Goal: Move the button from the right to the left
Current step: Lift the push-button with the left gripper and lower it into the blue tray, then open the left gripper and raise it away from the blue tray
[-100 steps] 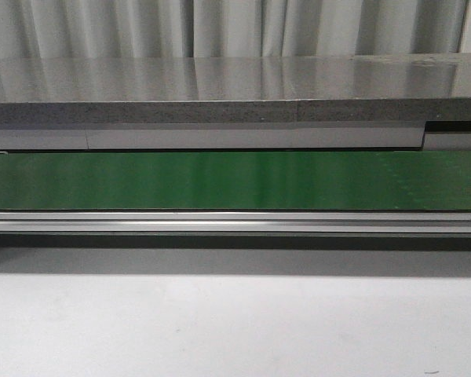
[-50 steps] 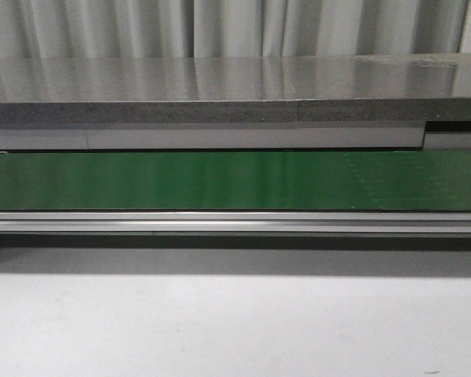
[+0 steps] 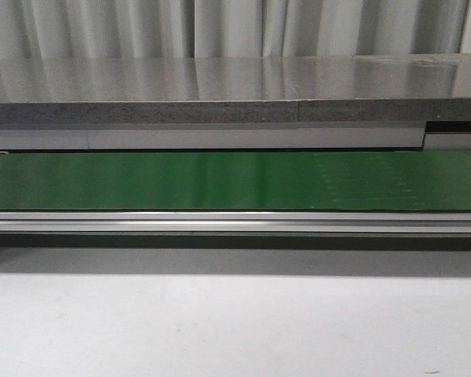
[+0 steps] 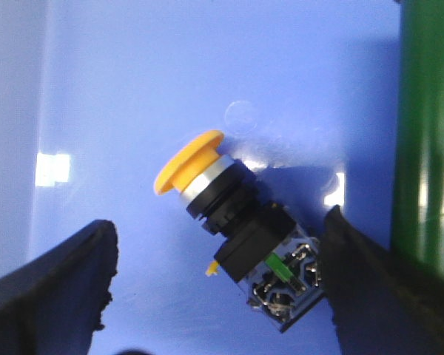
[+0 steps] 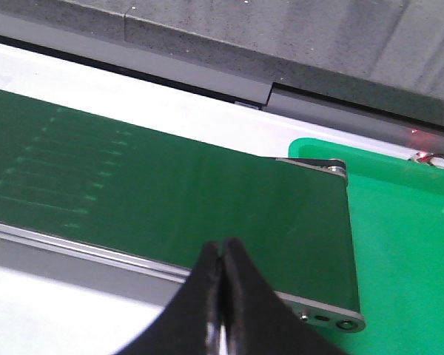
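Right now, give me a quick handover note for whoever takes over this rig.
Left end effector: open, fingers either side of the button, not closed on it.
Right end effector: shut, holding nothing, over the green conveyor belt near its end by the green bin.
Button: lying on its side on a blue surface, yellow cap pointing away from the end effector. Not visible in the front view.
Done: cannot tell from these views whether the button is at its destination.
Left: confirm placement.

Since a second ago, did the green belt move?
Yes. Faint pale marks on the belt have slid left, away from the dark notch in the ledge above, which stayed put.
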